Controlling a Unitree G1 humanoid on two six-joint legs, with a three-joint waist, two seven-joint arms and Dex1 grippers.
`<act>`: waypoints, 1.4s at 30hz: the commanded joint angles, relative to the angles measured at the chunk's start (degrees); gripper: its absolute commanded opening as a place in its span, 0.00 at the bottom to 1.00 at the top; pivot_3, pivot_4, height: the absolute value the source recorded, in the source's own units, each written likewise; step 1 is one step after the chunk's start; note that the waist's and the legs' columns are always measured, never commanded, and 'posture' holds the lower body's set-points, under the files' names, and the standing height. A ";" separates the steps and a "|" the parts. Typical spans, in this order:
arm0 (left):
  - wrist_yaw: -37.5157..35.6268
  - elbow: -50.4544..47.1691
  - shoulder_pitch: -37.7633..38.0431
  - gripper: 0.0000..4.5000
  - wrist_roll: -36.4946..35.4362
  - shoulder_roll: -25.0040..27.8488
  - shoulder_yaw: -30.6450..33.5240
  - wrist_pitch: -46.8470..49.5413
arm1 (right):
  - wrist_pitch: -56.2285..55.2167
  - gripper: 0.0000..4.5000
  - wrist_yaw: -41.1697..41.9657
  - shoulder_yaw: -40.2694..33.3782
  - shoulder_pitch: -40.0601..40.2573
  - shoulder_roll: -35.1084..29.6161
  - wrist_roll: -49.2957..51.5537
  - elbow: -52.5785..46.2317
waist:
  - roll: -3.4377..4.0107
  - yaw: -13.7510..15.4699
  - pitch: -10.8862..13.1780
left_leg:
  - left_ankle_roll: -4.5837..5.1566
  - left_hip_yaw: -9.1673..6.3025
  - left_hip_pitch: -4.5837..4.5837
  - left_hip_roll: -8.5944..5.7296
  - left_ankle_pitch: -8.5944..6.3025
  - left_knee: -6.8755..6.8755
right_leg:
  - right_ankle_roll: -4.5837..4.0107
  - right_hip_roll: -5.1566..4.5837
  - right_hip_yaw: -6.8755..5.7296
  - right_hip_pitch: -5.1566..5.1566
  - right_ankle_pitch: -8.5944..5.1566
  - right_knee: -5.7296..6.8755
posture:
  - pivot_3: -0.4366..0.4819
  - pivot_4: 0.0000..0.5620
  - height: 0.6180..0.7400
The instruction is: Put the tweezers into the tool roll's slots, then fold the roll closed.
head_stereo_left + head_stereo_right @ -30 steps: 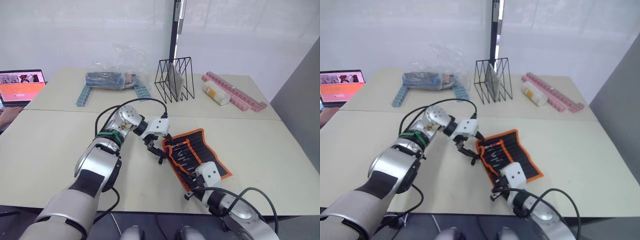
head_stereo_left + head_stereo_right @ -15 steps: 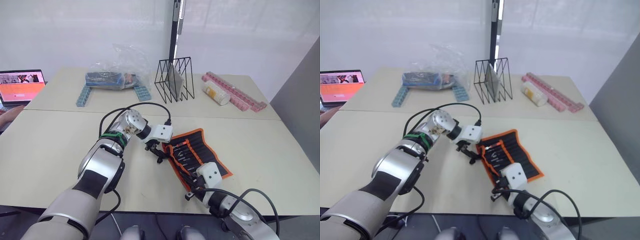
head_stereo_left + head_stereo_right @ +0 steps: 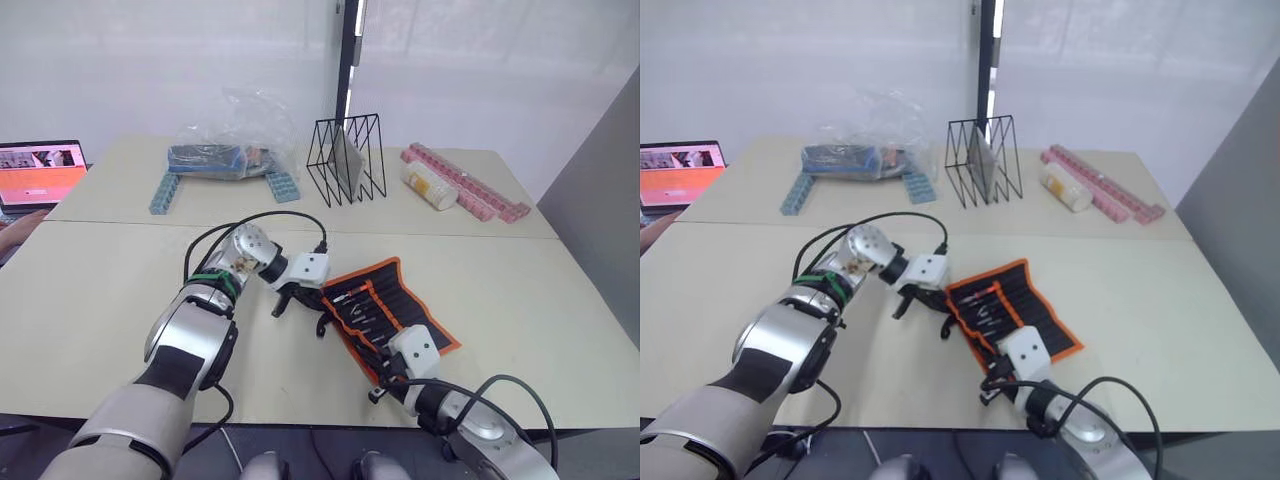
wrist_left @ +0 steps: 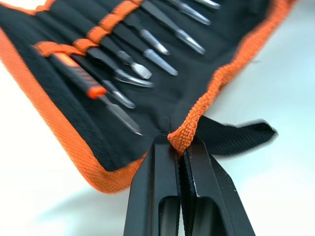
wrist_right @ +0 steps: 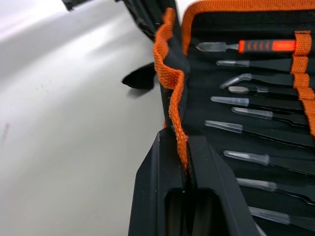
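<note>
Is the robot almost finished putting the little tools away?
Nearly. The tweezers already sit in the slots of the tool roll. Right now the left end effector and the right end effector each pinch the roll's orange edge, ready to fold. What's left: the roll lies open on the table, so it needs folding closed.

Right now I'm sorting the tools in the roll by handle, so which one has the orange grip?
The tool with the orange grip sits in the end slot of the tool roll, beside the short orange-edged end; the other tools in the row are plain black, most with clear plastic caps over their tips.
</note>
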 commanded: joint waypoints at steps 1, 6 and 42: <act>-3.34 -3.89 2.64 0.01 -3.23 1.75 1.18 -2.12 | -0.64 0.00 0.18 0.48 -2.68 -0.94 -2.06 0.58 | 0.00 -0.05 0.00 | 0.00 0.00 0.00 0.01 0.00 0.00 | 0.00 0.01 0.00 0.00 0.00 0.00 | 0.48 0.27 0.97; -3.46 -14.74 10.60 0.01 -9.83 6.84 -1.34 0.28 | -2.36 0.00 2.07 2.43 -7.50 -2.96 -4.95 4.45 | 0.01 -0.68 0.00 | 0.00 0.00 0.05 0.12 0.00 0.00 | 0.00 0.02 0.06 0.01 0.00 0.04 | 0.48 0.27 0.97; 15.35 -83.18 52.23 0.01 -22.68 35.93 1.88 49.96 | -18.51 0.00 27.22 10.19 -25.10 -8.41 -9.63 19.01 | 0.43 -0.24 0.25 | -0.02 0.20 0.37 0.13 0.00 -0.04 | -0.05 -0.12 0.29 0.03 -0.04 0.45 | 0.48 0.27 0.97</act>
